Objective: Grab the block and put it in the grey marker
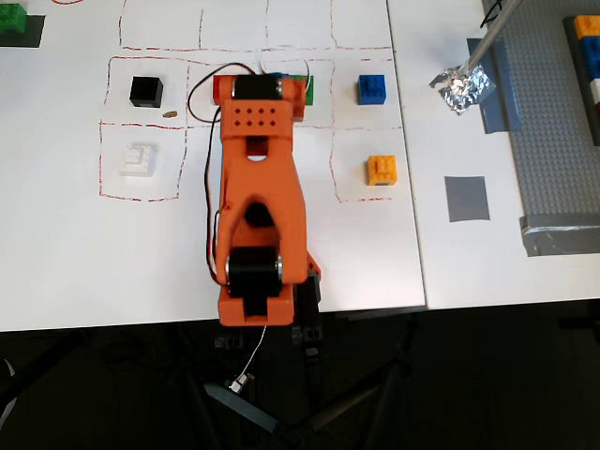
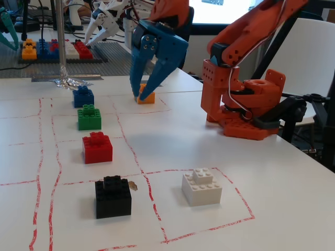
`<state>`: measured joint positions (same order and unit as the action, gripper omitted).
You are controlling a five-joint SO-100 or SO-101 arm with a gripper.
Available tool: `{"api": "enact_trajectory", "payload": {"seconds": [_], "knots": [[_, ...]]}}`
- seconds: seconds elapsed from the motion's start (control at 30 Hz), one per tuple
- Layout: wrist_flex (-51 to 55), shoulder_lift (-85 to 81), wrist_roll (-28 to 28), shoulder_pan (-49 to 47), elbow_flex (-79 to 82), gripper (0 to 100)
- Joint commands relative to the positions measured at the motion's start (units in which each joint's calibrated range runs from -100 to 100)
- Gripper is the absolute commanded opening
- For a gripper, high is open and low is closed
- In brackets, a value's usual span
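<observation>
Robotics lab: spare robot arms (image 2: 112,13), camera tripod (image 1: 281,412).

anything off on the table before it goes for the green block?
Minor only. A small brown speck lies on the white sheet right beside the black block, looking like stray debris. A crumpled foil piece sits at the foot of a metal rod. The green block sits square in its row; the gripper hangs nearly shut, low above the table.

Six single blocks: black (image 2: 112,197), white (image 2: 201,186), red (image 2: 97,148), green (image 2: 89,117), blue (image 2: 83,97), orange (image 2: 147,96).
</observation>
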<state>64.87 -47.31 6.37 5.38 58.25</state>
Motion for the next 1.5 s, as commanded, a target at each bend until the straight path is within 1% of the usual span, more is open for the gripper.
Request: {"api": "enact_trajectory", "payload": {"seconds": [0.0, 0.17, 0.37, 0.7, 0.9, 1.2, 1.37, 1.47], "knots": [[0.76, 5.91, 0.20, 3.57, -9.66, 6], [2.48, 14.44, 0.34, 5.60, -17.36, 16], [2.64, 21.16, 0.05, 7.54, -23.53, 25], [2.56, 32.62, -1.03, 9.48, -32.14, 32], [0.76, 37.62, -0.63, 10.19, -33.86, 33], [-3.65, 43.57, -0.15, 11.07, -34.86, 32], [-6.50, 44.94, 0.49, 11.25, -34.32, 29], [-7.97, 45.55, 0.93, 11.42, -33.59, 24]]}}
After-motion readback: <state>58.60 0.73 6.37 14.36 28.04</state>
